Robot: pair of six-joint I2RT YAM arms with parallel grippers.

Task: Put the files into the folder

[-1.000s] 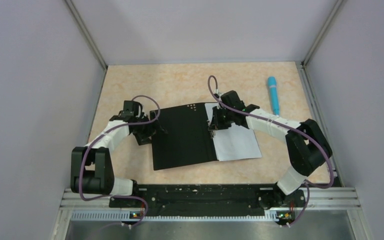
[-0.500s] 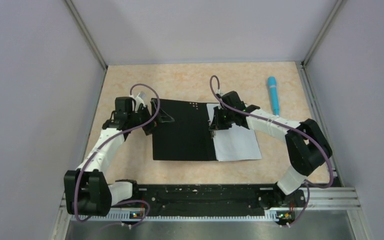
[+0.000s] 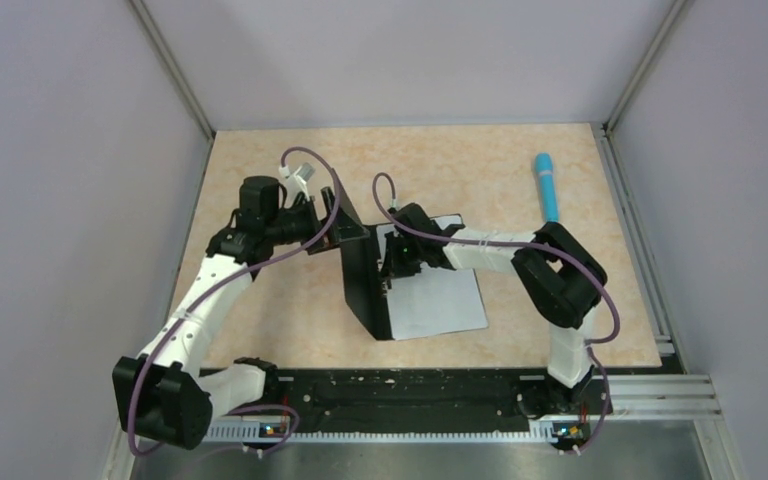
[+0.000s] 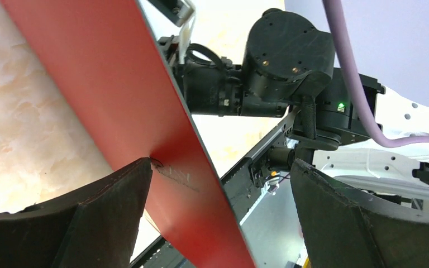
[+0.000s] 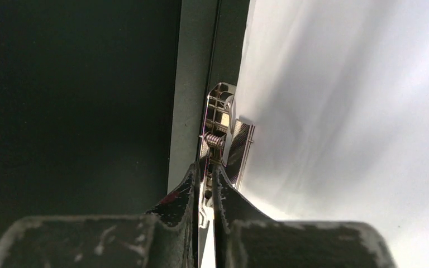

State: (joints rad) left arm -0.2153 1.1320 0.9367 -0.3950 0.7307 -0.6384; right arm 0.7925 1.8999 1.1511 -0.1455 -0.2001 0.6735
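The folder (image 3: 363,285) lies half open mid-table, its black left cover raised steeply on edge. In the left wrist view the cover's red outside (image 4: 117,84) runs slantwise between my fingers. My left gripper (image 3: 338,215) (image 4: 220,178) is open, its left finger (image 4: 106,206) touching the red face. The files, a white sheet (image 3: 438,302) (image 5: 341,100), lie on the folder's right half. My right gripper (image 3: 394,265) (image 5: 205,168) is shut on the folder's metal clip (image 5: 227,134) at the spine, beside the black inside (image 5: 78,100).
A blue pen (image 3: 546,188) lies at the back right of the beige table (image 3: 290,320). Grey walls close in the left, right and back. The black rail with the arm bases (image 3: 410,390) runs along the near edge.
The left cover has swung from flat up onto its edge, carried up and rightward by my left gripper. Folder, sheet and right gripper have shifted left.
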